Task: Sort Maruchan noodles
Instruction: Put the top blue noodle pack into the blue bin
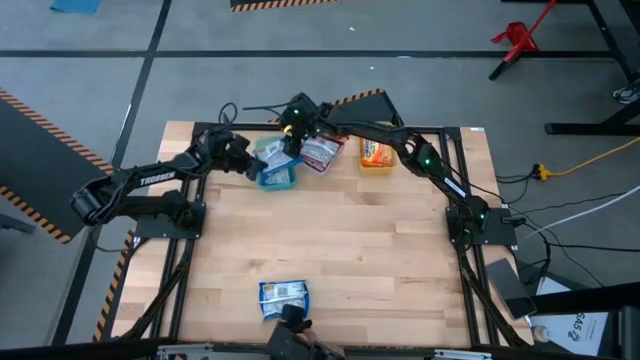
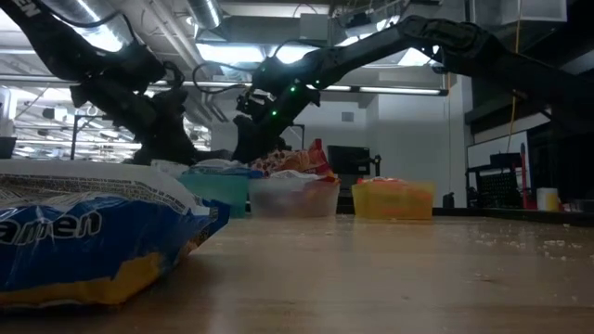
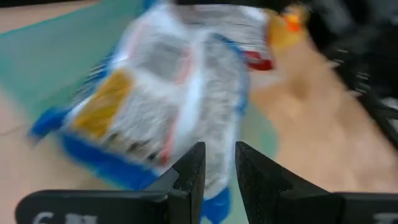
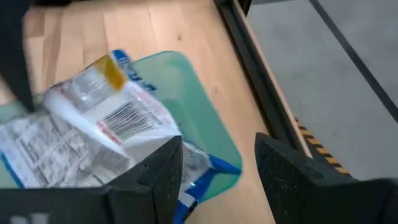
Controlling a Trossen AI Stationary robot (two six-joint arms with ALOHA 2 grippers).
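Crinkly blue packets (image 1: 275,165) heaped in green bin (image 1: 283,182).

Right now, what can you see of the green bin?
The green bin is a see-through teal plastic tub at the back of the table, leftmost of three in a row, beside the clear bin. It sits upright on the wood. Blue packets are heaped in it, sticking up over its rim. The left gripper and the right gripper both hover by it; I can't tell whether either touches it.

Dark arms (image 1: 150,185), white lettering, seemingly green lights near the joints.
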